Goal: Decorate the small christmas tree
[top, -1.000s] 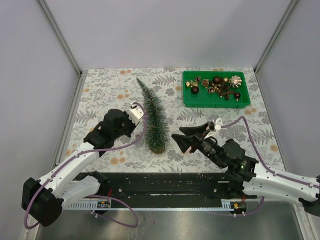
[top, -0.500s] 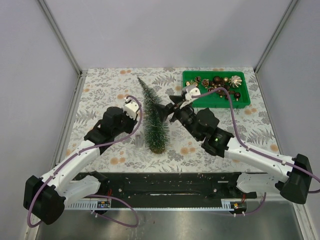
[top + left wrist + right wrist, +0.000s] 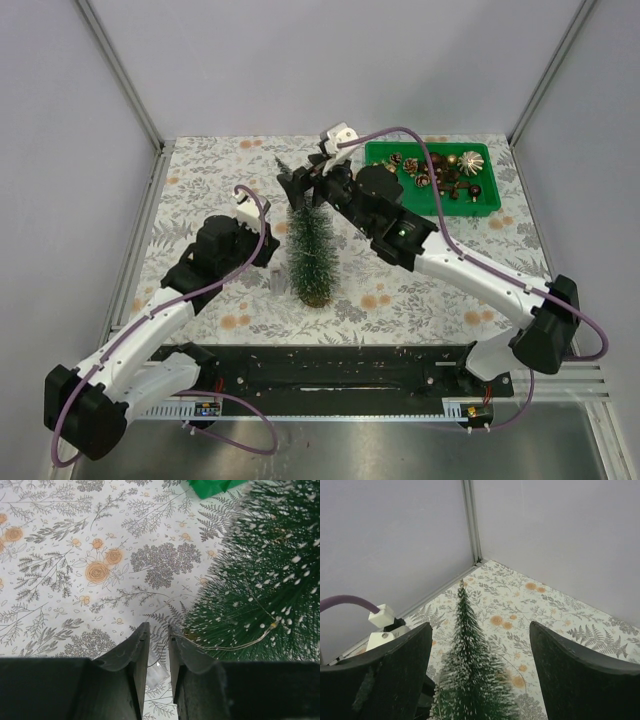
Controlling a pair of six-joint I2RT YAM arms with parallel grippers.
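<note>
The small christmas tree [image 3: 312,252] stands upright mid-table, dark green with frosty tips. My right gripper [image 3: 301,188] hangs open around its top; in the right wrist view the tree [image 3: 470,675] rises between the wide-spread fingers of the gripper [image 3: 480,625] without touching either. My left gripper [image 3: 272,262] is held around mid-height beside the tree's left side. In the left wrist view its jaws [image 3: 157,626] stand a narrow gap apart. A thin light wire [image 3: 240,642] runs from the tree [image 3: 265,580] across the right fingertip. A small clear plastic piece [image 3: 155,672] lies on the cloth under the gap.
A green tray [image 3: 430,207] of brown and gold ornaments [image 3: 440,170] stands at the back right; its corner [image 3: 212,486] shows in the left wrist view. Grey walls with metal posts close in the floral cloth [image 3: 200,180].
My right arm has swung from the front of the table up to the tree's top, its jaws spreading wider. My left gripper's jaws have parted slightly beside the tree.
</note>
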